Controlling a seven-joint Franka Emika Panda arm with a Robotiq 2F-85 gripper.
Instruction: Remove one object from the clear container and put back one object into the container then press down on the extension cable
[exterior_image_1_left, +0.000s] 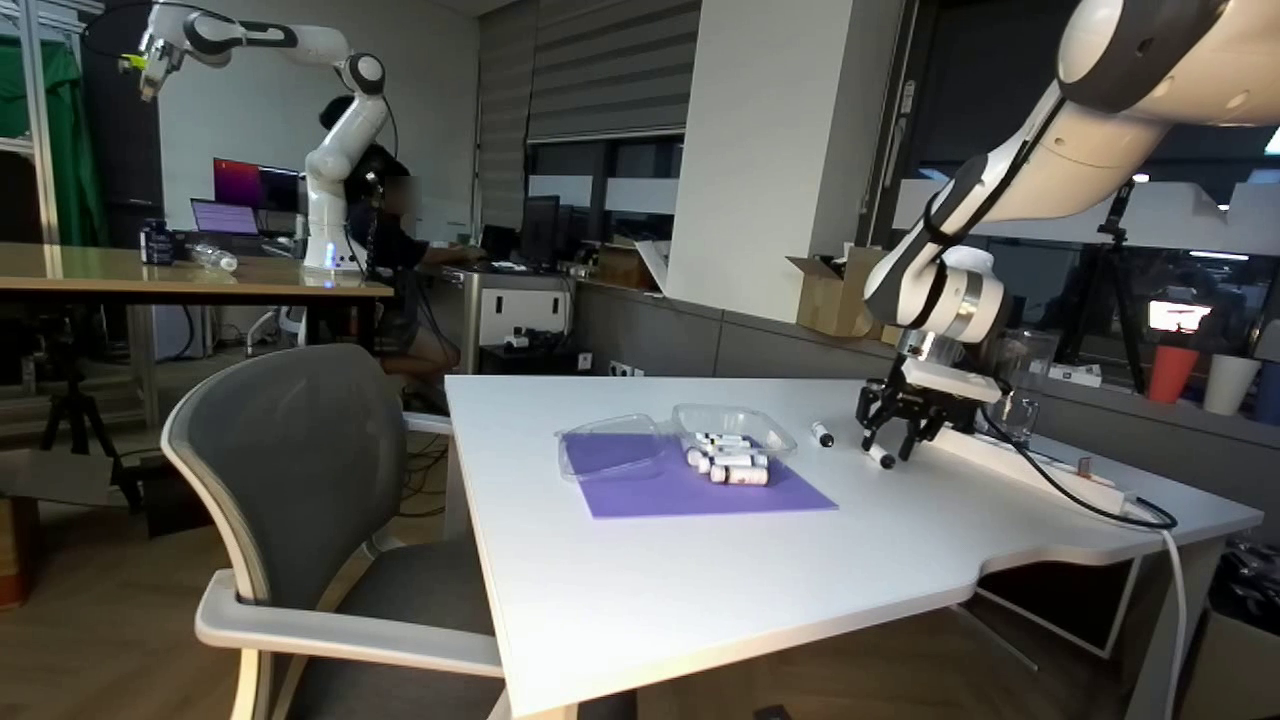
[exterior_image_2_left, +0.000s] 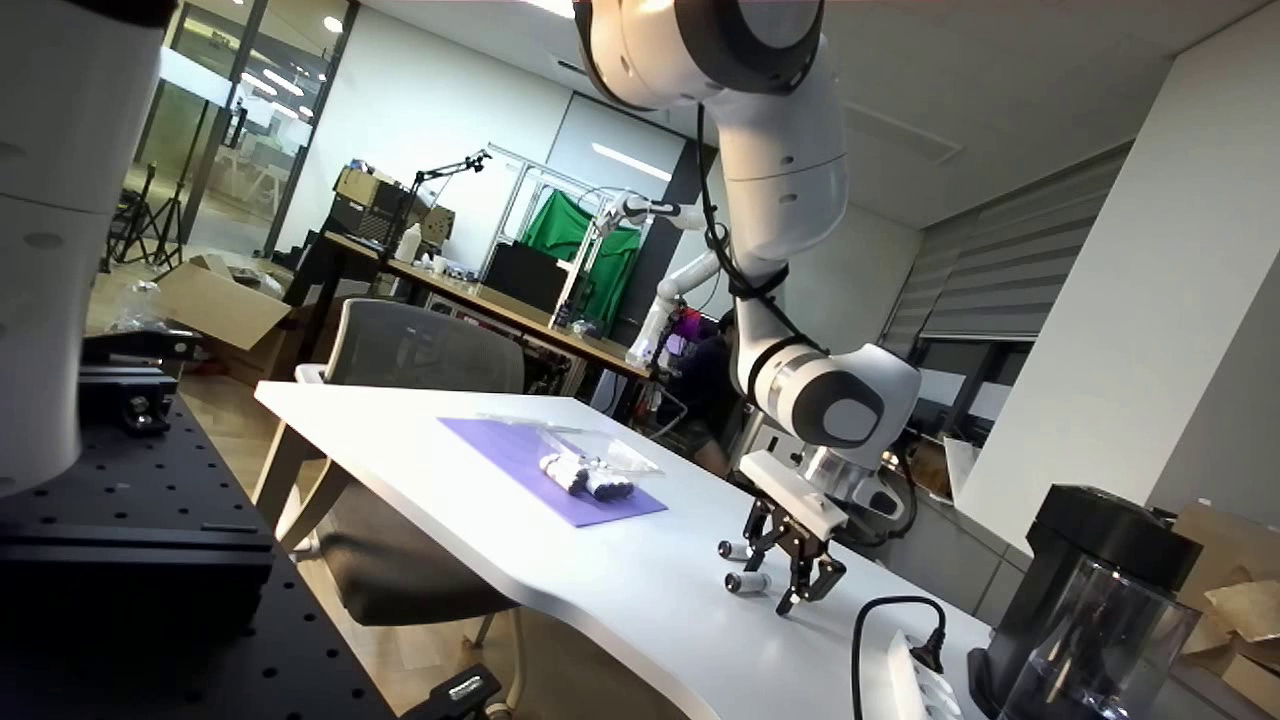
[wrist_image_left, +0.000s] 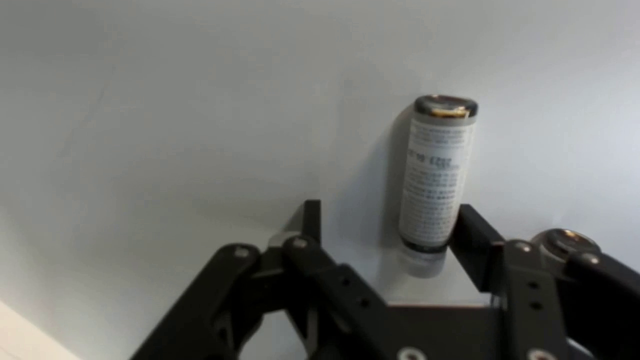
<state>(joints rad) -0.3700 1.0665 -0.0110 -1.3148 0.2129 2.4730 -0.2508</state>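
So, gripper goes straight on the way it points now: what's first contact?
Likely the white tabletop: the open gripper points down at it, with a small bottle between the fingers. Remaining clearance is unclear.

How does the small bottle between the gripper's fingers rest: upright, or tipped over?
Tipped over: the small bottle lies on its side on the table, as both exterior views show; the wrist view shows its printed side.

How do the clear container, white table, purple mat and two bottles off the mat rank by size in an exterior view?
White table
Purple mat
Clear container
Two bottles off the mat: too alike to separate
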